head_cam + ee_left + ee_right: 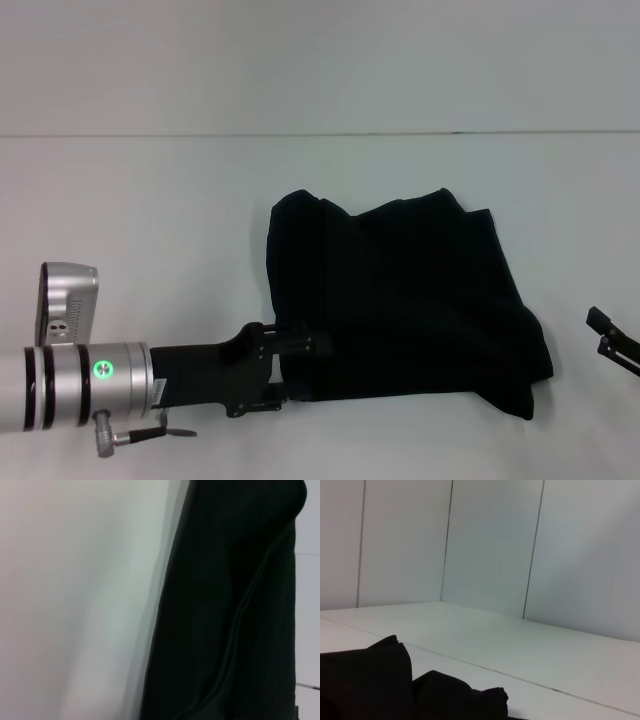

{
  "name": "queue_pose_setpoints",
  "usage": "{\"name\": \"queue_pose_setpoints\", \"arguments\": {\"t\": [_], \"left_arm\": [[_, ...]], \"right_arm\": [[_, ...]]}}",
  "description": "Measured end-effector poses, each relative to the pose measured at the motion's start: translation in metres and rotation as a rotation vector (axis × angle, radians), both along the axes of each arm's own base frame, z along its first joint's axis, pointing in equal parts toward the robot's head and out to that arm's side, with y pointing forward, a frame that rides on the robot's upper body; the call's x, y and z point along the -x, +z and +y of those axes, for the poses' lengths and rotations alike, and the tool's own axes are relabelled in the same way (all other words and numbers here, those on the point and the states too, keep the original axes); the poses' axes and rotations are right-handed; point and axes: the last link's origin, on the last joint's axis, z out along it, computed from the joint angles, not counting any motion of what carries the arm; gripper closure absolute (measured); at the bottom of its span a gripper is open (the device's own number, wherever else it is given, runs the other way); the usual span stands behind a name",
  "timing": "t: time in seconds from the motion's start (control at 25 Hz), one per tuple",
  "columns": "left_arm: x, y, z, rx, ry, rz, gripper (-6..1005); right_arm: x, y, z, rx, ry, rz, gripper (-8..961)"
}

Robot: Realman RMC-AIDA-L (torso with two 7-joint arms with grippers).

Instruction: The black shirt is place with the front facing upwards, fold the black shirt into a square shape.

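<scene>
My left gripper (290,375) meets the black shirt's (400,300) near-left edge; fingers open. Cloth is soft, limp: pinch hems.

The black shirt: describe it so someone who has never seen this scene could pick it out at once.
On the white table, look just right of centre: the black shirt lies there as a rumpled, roughly square folded bundle. The left hand is at its near left corner, and the right hand sits apart at the right edge. It is the only dark cloth, soft and creased, unlike the rigid black hands.
</scene>
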Motion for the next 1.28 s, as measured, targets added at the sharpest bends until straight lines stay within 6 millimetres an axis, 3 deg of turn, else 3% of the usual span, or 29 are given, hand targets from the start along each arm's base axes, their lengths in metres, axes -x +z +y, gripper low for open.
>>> {"name": "queue_pose_setpoints", "arguments": {"t": [0.24, 0.68, 1.16, 1.28], "left_arm": [[0.0, 0.001, 0.002, -0.011, 0.003, 0.001, 257], [-0.025, 0.011, 0.033, -0.055, -0.092, 0.025, 257], [-0.02, 0.008, 0.035, -0.052, -0.073, 0.063, 258], [-0.026, 0.004, 0.04, -0.063, -0.089, 0.069, 258]], "right_arm": [[0.0, 0.001, -0.001, -0.004, 0.005, 0.001, 9], [0.003, 0.002, -0.001, -0.008, 0.022, 0.012, 9], [0.006, 0.003, -0.002, -0.009, 0.037, 0.022, 11], [0.006, 0.003, -0.002, -0.01, 0.038, 0.022, 12]]}}
